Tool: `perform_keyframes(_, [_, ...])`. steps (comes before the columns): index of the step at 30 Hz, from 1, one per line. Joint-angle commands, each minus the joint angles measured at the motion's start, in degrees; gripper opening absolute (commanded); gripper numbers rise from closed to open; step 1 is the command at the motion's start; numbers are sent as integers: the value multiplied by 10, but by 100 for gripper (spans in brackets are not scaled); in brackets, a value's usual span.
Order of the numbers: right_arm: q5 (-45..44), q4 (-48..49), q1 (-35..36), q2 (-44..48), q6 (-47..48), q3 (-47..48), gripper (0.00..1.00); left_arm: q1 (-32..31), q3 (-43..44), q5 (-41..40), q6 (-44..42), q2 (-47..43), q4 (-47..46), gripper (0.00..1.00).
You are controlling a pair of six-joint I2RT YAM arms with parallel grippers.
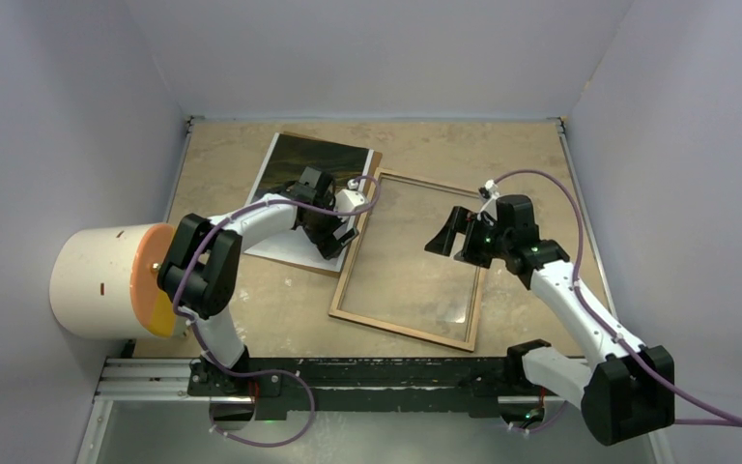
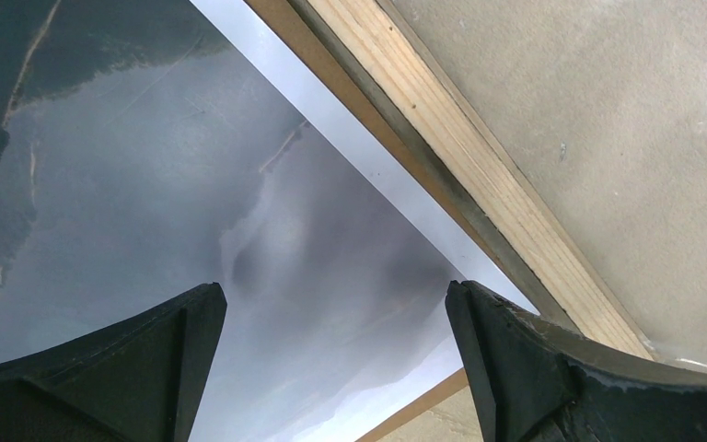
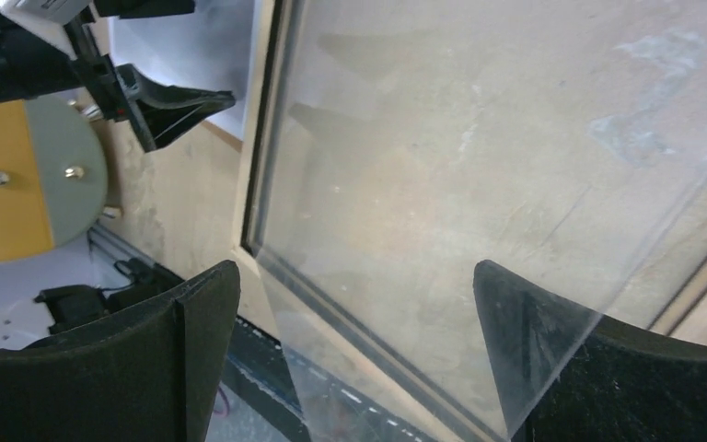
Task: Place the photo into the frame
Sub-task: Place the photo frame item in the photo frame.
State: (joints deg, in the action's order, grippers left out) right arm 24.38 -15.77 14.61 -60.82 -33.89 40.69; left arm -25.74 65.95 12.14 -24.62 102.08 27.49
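Left claw (image 1: 328, 235): jaws wide apart and holding nothing; both black fingers (image 2: 120, 368) are spread.
Under the left claw: the photo (image 2: 193, 212). Its pale grey part fills the gap between the fingers, and the wrist view does not show whether the tips touch it.
Photo: lies flat, with its dark mountain end on the far side of the left claw (image 1: 304, 159) and its white border running just past the right-hand finger.
Under the photo: a brown board (image 2: 339, 78), showing as a thin strip beyond the white border.
Just beyond that strip: the frame (image 2: 460, 157), light wood side up. Its rail lies alongside the board's edge; I cannot tell whether they overlap or only touch.
Right claw (image 1: 449, 235): jaws wide apart, nothing gripped between them (image 3: 354, 272).
Under the right claw: the frame's opening, nearer its right-hand rail; the far rail (image 3: 260, 138) is seen across it.
Clear pane (image 3: 479, 184): lies across the opening, with one corner pointing toward the right claw's right-hand finger. Contact cannot be told.
Frame on the table (image 1: 502, 145): flat, between the two claws, turned slightly askew (image 1: 401, 327).
Left of the left arm: a white drum (image 1: 97, 280) with an orange end.
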Motion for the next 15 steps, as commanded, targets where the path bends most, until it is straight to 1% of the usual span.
perform_keyframes(1, [-52, -31, 2, -10, 39, 40, 99, 0, -4, 3, -7, -16, -13, 100])
perform_keyframes(15, [-127, -33, 2, -40, 35, 45, 99, -2, -11, 0, -10, -19, -17, 100])
